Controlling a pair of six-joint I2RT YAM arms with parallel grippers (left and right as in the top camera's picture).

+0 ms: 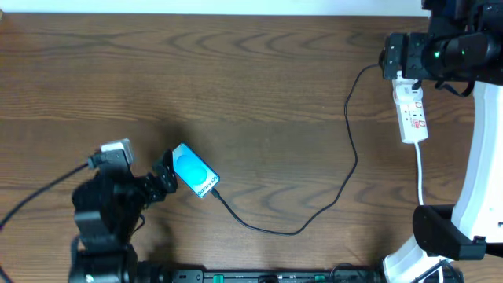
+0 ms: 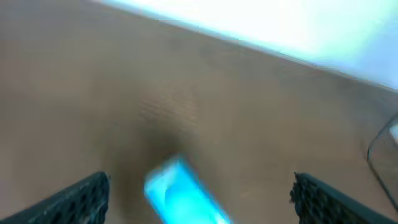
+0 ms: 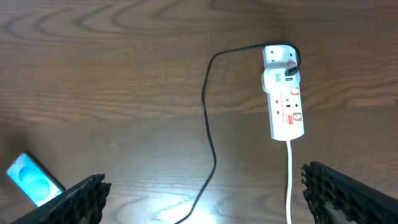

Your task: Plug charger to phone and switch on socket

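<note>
The phone [image 1: 194, 170], cyan-screened, lies slanted on the wooden table at the lower left. My left gripper [image 1: 167, 177] sits at its left end, open. In the blurred left wrist view the phone [image 2: 186, 196] lies between the wide-apart fingers [image 2: 81, 199]. The black charger [image 1: 350, 157] loops from the socket's far end down to the phone's right end [image 1: 214, 193]; I cannot tell whether its tip is seated. The white socket [image 1: 411, 110] lies at the right. My right gripper [image 1: 391, 56] hangs high over its far end, open and empty; its wrist view shows the socket [image 3: 286, 99], charger [image 3: 208, 124] and phone [image 3: 31, 180].
A white cord [image 1: 420, 177] runs from the socket toward the front edge, and shows as the white cord [image 3: 290, 180] in the right wrist view. The right arm's white base [image 1: 440, 236] stands at the front right. A black cable [image 1: 39, 192] trails off the left arm.
</note>
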